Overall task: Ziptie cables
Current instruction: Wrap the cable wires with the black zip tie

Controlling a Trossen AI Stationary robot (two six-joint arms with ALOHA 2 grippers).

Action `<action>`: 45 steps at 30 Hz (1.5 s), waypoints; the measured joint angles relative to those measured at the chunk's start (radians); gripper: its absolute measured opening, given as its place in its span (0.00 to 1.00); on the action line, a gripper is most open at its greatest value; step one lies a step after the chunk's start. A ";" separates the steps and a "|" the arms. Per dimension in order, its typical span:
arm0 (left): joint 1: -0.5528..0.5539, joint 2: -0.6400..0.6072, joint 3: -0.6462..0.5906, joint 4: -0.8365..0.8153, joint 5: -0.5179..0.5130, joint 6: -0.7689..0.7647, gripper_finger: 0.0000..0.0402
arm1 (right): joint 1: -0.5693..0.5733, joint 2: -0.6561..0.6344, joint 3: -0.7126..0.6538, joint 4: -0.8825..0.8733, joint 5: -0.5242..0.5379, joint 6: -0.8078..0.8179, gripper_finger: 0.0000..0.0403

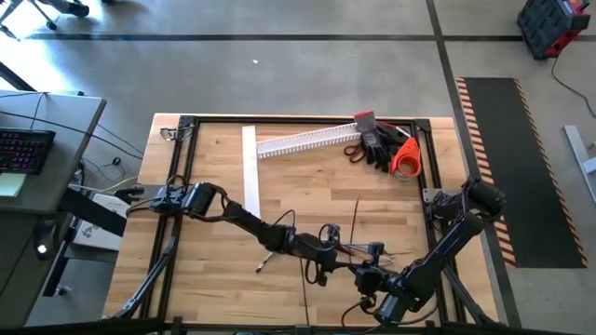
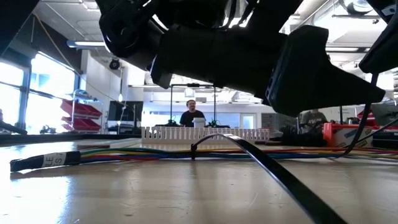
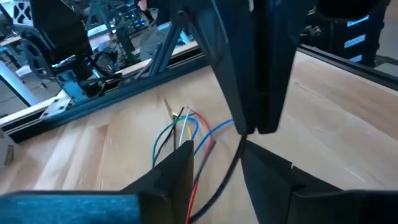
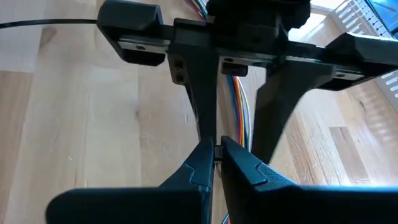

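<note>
The cables (image 2: pixel 137 153), a bundle of coloured wires, lie along the table near its front edge; their loose ends (image 3: pixel 185 127) fan out beyond my left gripper. A black ziptie (image 2: pixel 231 138) is looped round the bundle (image 2: pixel 194 149), and its strap arcs up and away. My left gripper (image 3: pixel 217 168) stands open with the wires and the strap between its fingers. My right gripper (image 4: pixel 215 152) meets it from the near right and is shut on the ziptie. In the high view both grippers (image 1: pixel 358 256) (image 1: pixel 372 279) crowd over the bundle. My right gripper pinches the ziptie's strap (image 3: pixel 244 142) between its two shut fingertips (image 4: pixel 202 158), coming at it on a slant from above and from the table's near right. The strap leaves the fingers clear of the table and curves down between my left gripper's fingers.
A loose ziptie (image 1: pixel 357 219) lies behind the grippers. A flat white strip (image 1: pixel 250 167), a white slotted channel (image 1: pixel 303 140), dark gloves (image 1: pixel 377 144) and an orange tape roll (image 1: pixel 406 160) sit at the back. A metal frame (image 1: pixel 186 126) rims the table.
</note>
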 joint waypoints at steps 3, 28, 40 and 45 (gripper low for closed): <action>0.000 0.000 0.000 -0.002 0.001 0.001 0.20 | 0.000 0.000 0.000 0.000 0.001 0.002 0.00; 0.026 -0.030 0.000 -0.153 -0.099 -0.192 0.00 | 0.097 -0.074 0.000 -0.188 0.025 0.370 0.44; 0.035 -0.076 0.000 -0.196 -0.071 -0.263 0.00 | 0.116 -0.077 -0.167 -0.085 0.304 0.571 0.25; 0.035 -0.076 0.000 -0.202 -0.069 -0.271 0.00 | 0.063 -0.079 -0.181 -0.034 0.357 0.553 0.02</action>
